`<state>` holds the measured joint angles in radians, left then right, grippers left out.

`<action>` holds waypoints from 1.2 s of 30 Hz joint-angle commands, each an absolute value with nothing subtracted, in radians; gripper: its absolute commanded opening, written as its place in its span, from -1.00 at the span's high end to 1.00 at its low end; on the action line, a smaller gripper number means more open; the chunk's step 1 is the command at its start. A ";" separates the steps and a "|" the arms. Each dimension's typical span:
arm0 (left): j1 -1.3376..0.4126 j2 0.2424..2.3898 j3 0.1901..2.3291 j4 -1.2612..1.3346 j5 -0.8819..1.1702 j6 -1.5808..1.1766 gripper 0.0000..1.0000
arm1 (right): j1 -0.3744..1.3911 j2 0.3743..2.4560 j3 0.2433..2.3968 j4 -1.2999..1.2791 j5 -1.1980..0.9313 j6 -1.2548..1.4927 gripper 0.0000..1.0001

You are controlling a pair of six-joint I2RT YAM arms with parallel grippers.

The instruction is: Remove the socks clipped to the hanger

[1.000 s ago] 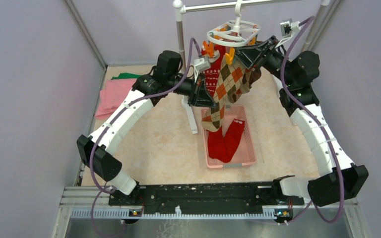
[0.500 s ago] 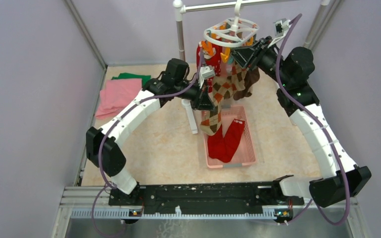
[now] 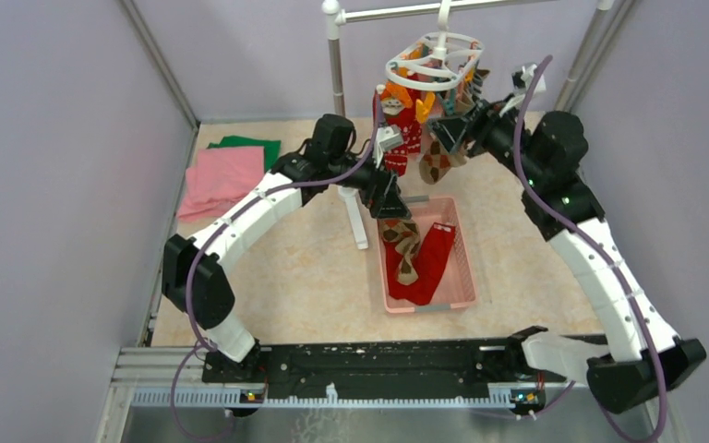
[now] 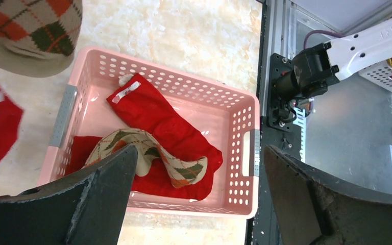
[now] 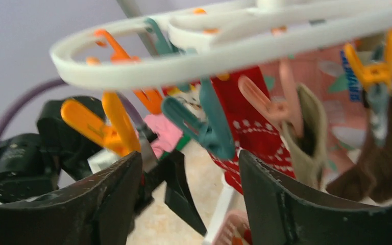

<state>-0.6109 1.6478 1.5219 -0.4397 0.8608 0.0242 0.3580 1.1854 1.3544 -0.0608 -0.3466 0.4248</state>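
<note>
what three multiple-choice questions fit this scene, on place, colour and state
1. Where does the loose argyle sock lie? A hanging from a peg; B in the pink basket, on the red sock; C on the tabletop.
2. What colour is the ring of the hanger? A white; B black; C blue.
3. How is the left claw? A shut on a sock; B shut on a peg; C open and empty.
Answers: B, the left wrist view shows it draped over the red sock inside the basket; A, the ring is plainly white; C, it gapes wide with nothing gripped.
</note>
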 commanded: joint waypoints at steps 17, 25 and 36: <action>-0.562 1.632 1.657 -0.376 0.819 0.002 -0.98 | 0.166 1.143 1.036 0.330 -0.410 0.226 -0.05; -0.538 1.620 1.669 -0.389 0.838 -0.026 -0.98 | 0.182 1.133 0.995 0.383 -0.469 0.323 1.00; -0.524 1.628 1.666 -0.357 0.851 -0.073 -0.98 | 0.402 1.029 0.961 0.289 -0.568 0.440 1.00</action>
<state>-0.5316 1.6478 1.6325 -0.4099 0.8215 -0.0452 0.3588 1.0729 0.9726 0.2577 -0.4816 0.3565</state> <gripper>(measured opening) 0.988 0.014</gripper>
